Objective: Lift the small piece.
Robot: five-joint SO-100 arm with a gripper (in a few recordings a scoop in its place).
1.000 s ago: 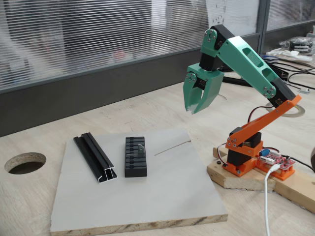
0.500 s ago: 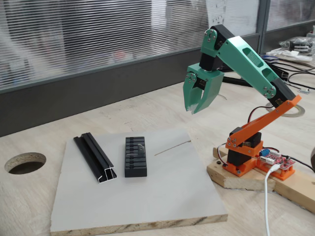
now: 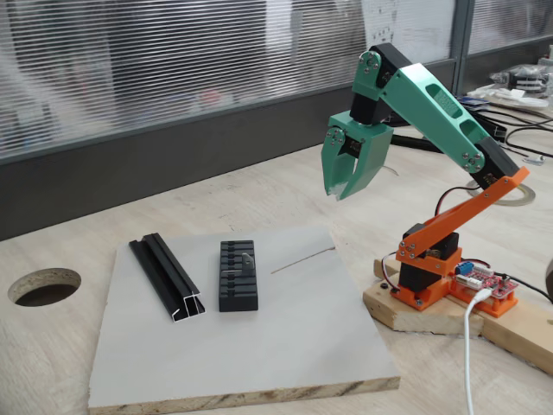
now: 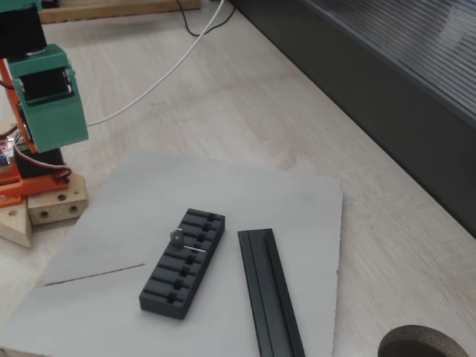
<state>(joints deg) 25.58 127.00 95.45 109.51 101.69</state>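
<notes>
- No change from the two earlier pictures: the green pincer point(image 3: 339, 192) hangs in the same spot, high above the desk point(image 3: 52, 346), fingers slightly apart, empty.
- The small piece point(image 3: 248, 257) sits untouched on the black ribbed block point(image 3: 238, 275), on the grey board point(image 3: 259, 346), right of the black rail point(image 3: 167, 278).
- Judgement: approach not begun; descent toward the left still ahead.

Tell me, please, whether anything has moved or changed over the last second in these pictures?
Nothing has visibly changed. The green gripper hangs in the same spot above the table, off to the right of the grey board, jaws slightly parted and holding nothing. The tiny silvery-grey metal piece still sits on the black ribbed rectangular block, with the long black channel-shaped rail beside it.
</notes>
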